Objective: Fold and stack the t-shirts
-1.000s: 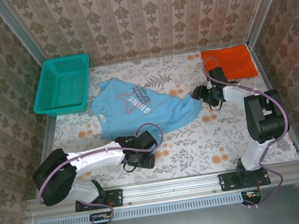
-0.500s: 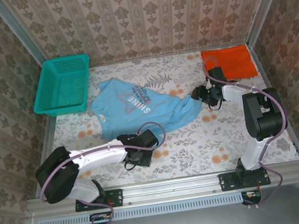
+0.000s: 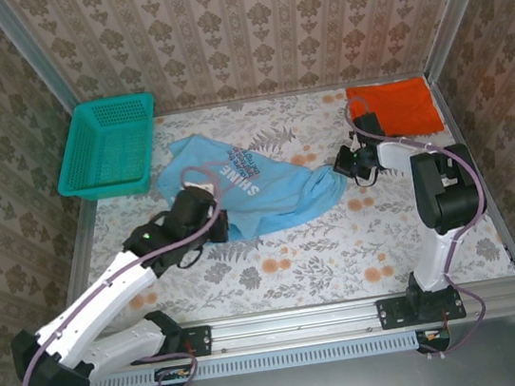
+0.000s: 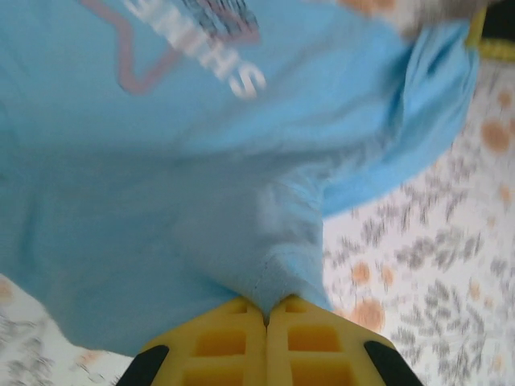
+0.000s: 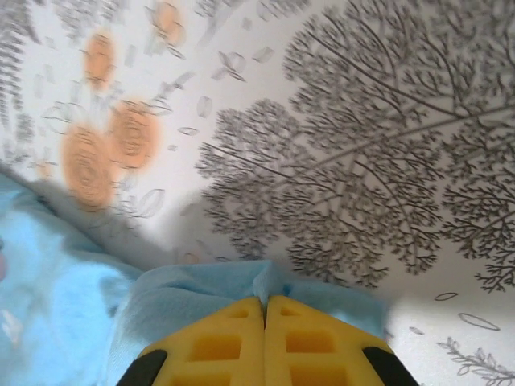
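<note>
The light blue t-shirt lies crumpled in the middle of the table, with its "SHINE" print facing up. My left gripper is shut on a fold of the shirt's near left edge; in the left wrist view the yellow pads pinch blue cloth. My right gripper is shut on the shirt's right corner, and blue fabric bunches between its fingertips. The orange-red t-shirt lies folded flat at the back right.
A teal mesh basket stands at the back left. The flower-patterned table is walled with patterned panels on three sides. The metal rail with both arm bases runs along the near edge.
My left gripper has moved from near the front edge toward the back left, taking the blue shirt's near edge with it. The right gripper has shut on the shirt's right corner.
</note>
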{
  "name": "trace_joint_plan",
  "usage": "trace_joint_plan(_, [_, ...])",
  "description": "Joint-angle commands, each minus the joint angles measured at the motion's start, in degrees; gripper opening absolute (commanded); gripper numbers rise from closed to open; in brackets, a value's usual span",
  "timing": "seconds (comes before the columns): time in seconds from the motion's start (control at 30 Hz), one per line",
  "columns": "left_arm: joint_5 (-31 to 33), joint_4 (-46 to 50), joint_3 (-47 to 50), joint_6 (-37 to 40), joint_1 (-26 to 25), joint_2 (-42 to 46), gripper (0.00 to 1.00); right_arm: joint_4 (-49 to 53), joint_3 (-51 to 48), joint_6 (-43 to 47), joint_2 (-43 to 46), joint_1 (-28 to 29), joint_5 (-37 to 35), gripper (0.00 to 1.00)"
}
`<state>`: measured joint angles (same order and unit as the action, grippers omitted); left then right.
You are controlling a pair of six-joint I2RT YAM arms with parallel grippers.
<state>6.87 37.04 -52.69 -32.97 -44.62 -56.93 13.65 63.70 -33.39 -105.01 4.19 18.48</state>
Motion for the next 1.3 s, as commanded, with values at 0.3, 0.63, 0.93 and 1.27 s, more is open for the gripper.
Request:
trace_joint_plan(0.3, [3.78, -0.8, -14.8, 9.74, 9.41, 7.75, 0.0, -4.89, 4.63, 5.33, 27.77, 3.7, -2.46, 0.02])
trace_joint_plan(0.63, [-1.92, -6.22, -18.42, 6.98, 18.9, 0.21, 0.0, -1.62, 15.35, 9.57, 16.86, 3.47, -3.71, 0.0])
trace_joint_plan(0.93, [-15.77, -8.42, -40.48, 10.96, 30.72, -19.28, 0.0, 15.13, 53.52, 13.74, -4.59, 2.49, -2.31, 0.0])
trace_joint_plan(1.27, [-22.38, -2.84, -51.42, 22.09, 31.53, -16.93, 0.0, 22.64, 55.79, 20.69, 8.84, 3.57, -2.77, 0.0])
